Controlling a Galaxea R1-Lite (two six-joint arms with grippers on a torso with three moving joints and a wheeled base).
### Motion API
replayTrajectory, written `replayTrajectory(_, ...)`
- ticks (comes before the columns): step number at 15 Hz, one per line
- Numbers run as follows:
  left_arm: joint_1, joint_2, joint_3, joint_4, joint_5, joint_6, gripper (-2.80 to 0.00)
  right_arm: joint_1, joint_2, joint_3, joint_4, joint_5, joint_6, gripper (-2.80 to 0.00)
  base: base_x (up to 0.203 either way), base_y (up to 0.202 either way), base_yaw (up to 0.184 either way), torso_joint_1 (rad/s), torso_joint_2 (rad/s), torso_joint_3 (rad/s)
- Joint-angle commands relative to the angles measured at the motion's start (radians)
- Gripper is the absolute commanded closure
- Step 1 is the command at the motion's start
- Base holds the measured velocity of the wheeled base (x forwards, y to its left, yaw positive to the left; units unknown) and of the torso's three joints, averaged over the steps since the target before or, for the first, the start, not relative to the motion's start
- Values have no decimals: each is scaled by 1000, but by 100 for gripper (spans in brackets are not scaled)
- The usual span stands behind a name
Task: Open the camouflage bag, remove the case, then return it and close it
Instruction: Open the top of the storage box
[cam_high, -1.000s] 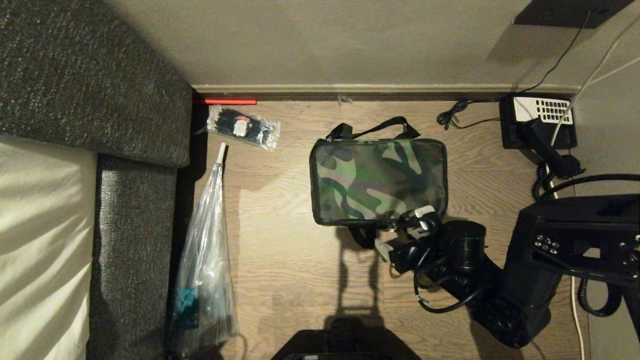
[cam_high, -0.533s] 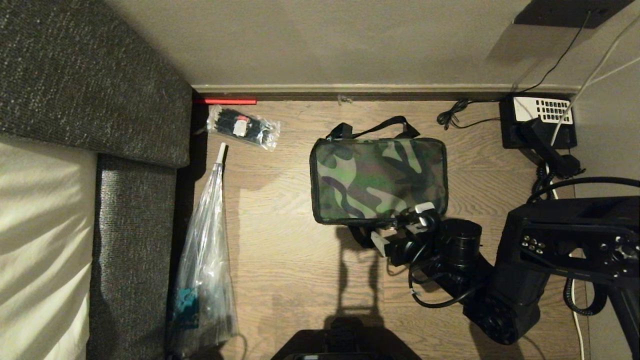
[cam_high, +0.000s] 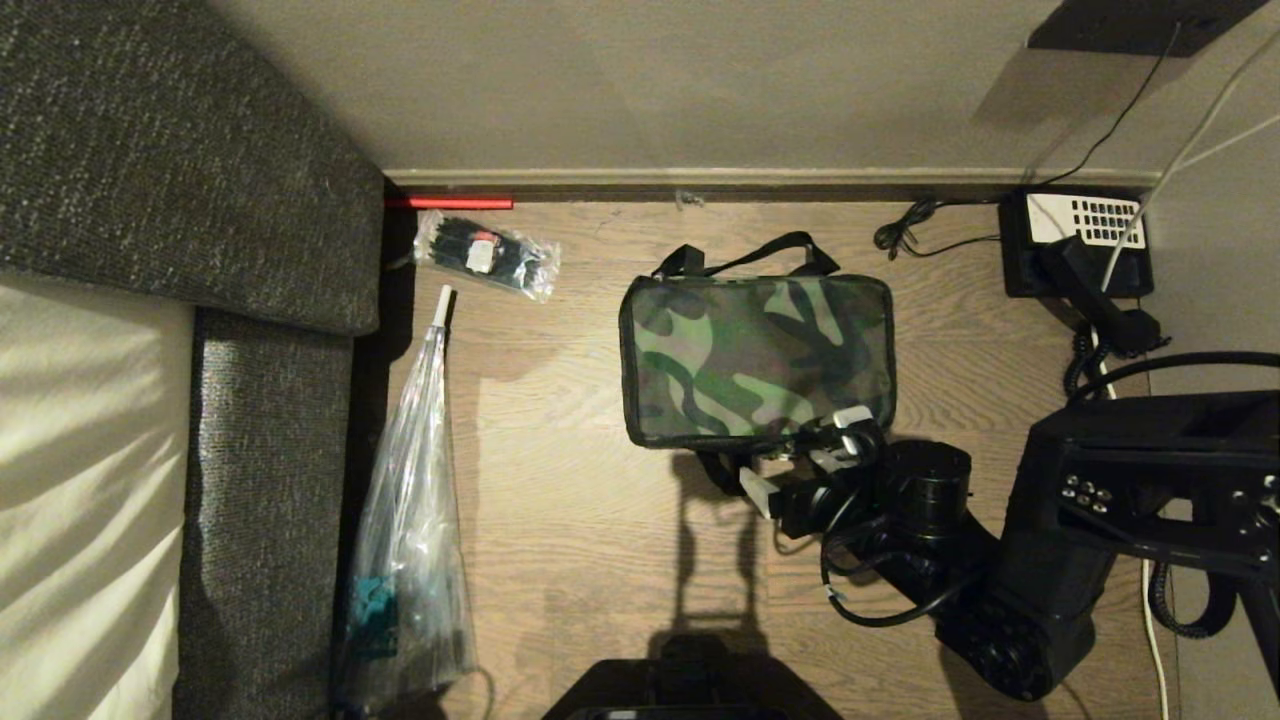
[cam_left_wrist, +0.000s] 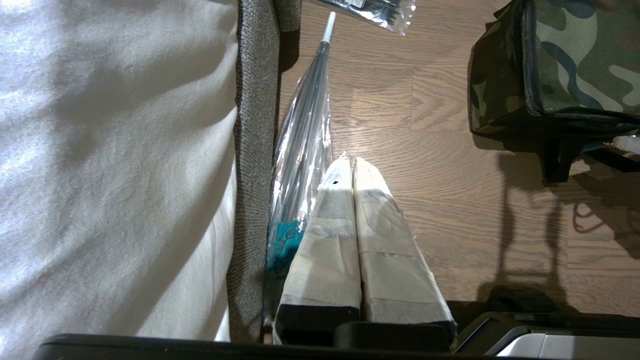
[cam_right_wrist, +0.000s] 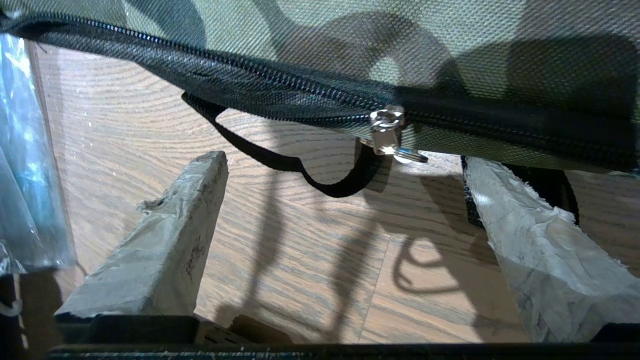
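Camouflage bag (cam_high: 756, 362) zipped shut on the wood floor (cam_high: 580, 500) by the wall, placed as a second ago, right gripper (cam_high: 803, 465) at its near edge, jaws now slightly wider, empty, flanking the zipper pull (cam_right_wrist: 387, 134), left gripper (cam_left_wrist: 353, 167) closed, empty, beside clear plastic bag (cam_high: 410, 560).

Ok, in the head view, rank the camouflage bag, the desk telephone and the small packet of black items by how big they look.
1. camouflage bag, clearly largest.
2. desk telephone, counting the handset.
3. small clear packet.
The telephone and the packet look close in size, so their order is unsure; all three lie on the floor.
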Motion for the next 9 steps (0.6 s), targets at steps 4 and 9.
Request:
replayTrajectory(4,0,1,40,-1,0,-1,0,7,31,-14,-11,-3,20,-280,0,0,0,0,0,0)
replayTrajectory(9,0,1,40,0,0,-1,0,7,55,-28,-45,-6,20,0,0,0,0,0,0,0)
